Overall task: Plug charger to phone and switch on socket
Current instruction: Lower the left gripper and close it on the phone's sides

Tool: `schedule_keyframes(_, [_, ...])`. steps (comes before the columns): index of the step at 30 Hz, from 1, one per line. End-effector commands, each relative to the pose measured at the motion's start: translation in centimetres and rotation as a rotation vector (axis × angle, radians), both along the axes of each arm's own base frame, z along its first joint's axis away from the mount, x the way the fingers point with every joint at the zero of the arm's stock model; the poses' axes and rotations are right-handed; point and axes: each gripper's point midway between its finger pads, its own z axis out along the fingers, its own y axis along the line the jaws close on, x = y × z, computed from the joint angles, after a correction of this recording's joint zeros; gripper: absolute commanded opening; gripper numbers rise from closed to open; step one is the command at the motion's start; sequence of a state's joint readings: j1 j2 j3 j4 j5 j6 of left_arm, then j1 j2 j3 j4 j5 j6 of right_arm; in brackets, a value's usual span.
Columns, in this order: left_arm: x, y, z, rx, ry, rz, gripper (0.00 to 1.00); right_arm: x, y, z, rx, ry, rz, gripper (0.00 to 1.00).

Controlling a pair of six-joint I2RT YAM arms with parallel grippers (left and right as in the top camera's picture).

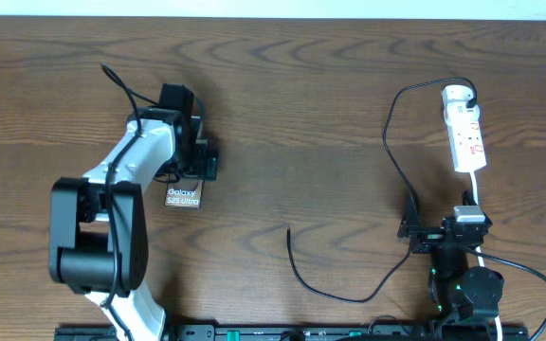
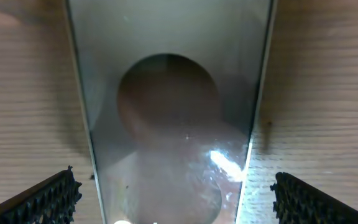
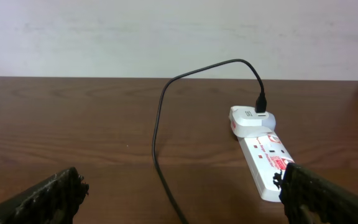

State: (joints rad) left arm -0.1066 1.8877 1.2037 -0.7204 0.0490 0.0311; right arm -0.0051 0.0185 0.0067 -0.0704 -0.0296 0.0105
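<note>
The phone (image 1: 183, 197) lies flat on the table, left of centre, with its white "Galaxy" lettering showing. My left gripper (image 1: 190, 175) hovers right over it. In the left wrist view the phone (image 2: 166, 93) fills the gap between the open fingers (image 2: 45, 202), untouched. The charger's black cable (image 1: 335, 296) loops across the table and its connector tip (image 1: 288, 231) lies free. Its white adapter (image 1: 457, 95) sits in the far end of the socket (image 1: 468, 140). My right gripper (image 1: 442, 218) stands open just short of the socket (image 3: 267, 163), with the cable (image 3: 157, 134) running below its fingers.
The socket's thick white cord (image 1: 479, 194) runs back under the right arm toward the table's front edge. A pale wall (image 3: 166, 31) rises behind the table's far edge. Bare wood lies between the phone and the cable tip.
</note>
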Motion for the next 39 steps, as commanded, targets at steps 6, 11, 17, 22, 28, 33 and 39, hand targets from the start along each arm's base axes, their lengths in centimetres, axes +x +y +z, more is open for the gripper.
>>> schedule_keyframes(6, [-0.47,0.31,-0.53,0.015,0.02,-0.011,0.98,-0.03,0.2,-0.05,-0.011,0.001,0.009,0.99])
schedule_keyframes(11, [-0.61,0.28,-0.88,0.013,0.032,-0.003,0.98,-0.03,0.2,-0.05,-0.011,0.001,0.009,0.99])
schedule_keyframes(17, [-0.76,0.76,-0.91,0.013,0.041,0.01,0.98,-0.03,0.2,-0.05,-0.011,0.001,0.009,0.99])
schedule_keyframes(22, [-0.81,0.94,-0.91,0.013,0.043,0.015,0.98,-0.03,0.2,-0.05,-0.011,0.001,0.009,0.99])
schedule_keyframes(28, [-0.61,0.91,-0.91,0.013,0.035,0.014,0.98,-0.03,0.2,-0.05,-0.011,0.001,0.009,0.99])
schedule_keyframes(33, [-0.27,0.89,-0.91,0.012,0.021,0.01,0.98,-0.03,0.2,-0.05,-0.011,0.001,0.009,0.99])
schedule_keyframes(39, [-0.31,0.89,-0.93,0.012,0.023,0.011,0.98,-0.03,0.2,-0.05,-0.011,0.001,0.009,0.99])
